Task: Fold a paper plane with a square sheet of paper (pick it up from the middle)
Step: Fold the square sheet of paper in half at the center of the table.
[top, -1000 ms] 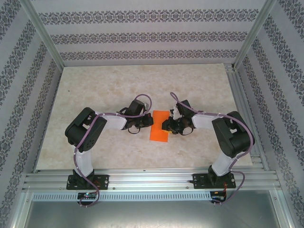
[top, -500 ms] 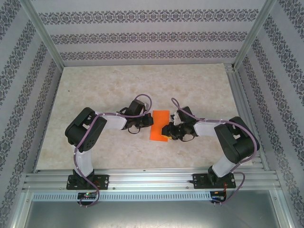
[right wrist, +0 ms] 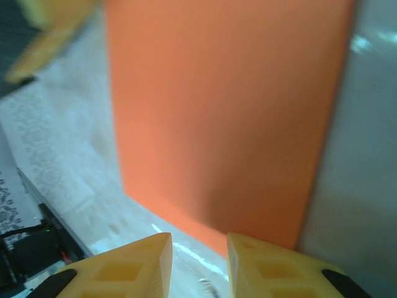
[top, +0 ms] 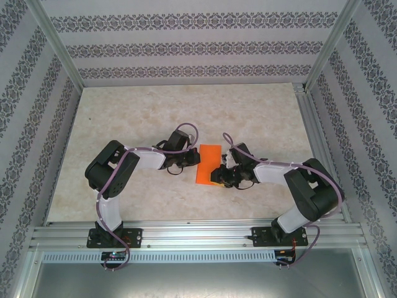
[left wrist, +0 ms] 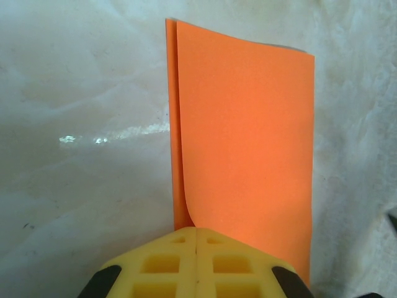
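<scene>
The orange sheet of paper (top: pixel 208 162) lies flat on the desk (top: pixel 149 112) between the 2 arms, folded over into a tall rectangle. The left wrist view (left wrist: pixel 248 136) shows 2 layers, the lower one peeking out along the left edge.

The left gripper (top: pixel 196 161) sits at the sheet's left side with its fingers (left wrist: pixel 161 261) pressed together, no gap at all. They meet the paper's near edge, where the top layer curls up a touch. Pinned or pinched? I cannot tell.

The right gripper (top: pixel 218 177) is low at the near right corner, its fingers (right wrist: pixel 136 261) a narrow gap apart with nothing between them; the sheet's (right wrist: pixel 223 112) broad face shows ahead.

As for handling, I'd call this featherweight, floppy and quick to crease or tear. It likely slides on the glossy desk, so hold 1 side down. Best purchase looks like that lifted edge, or a flat press mid-sheet.
</scene>
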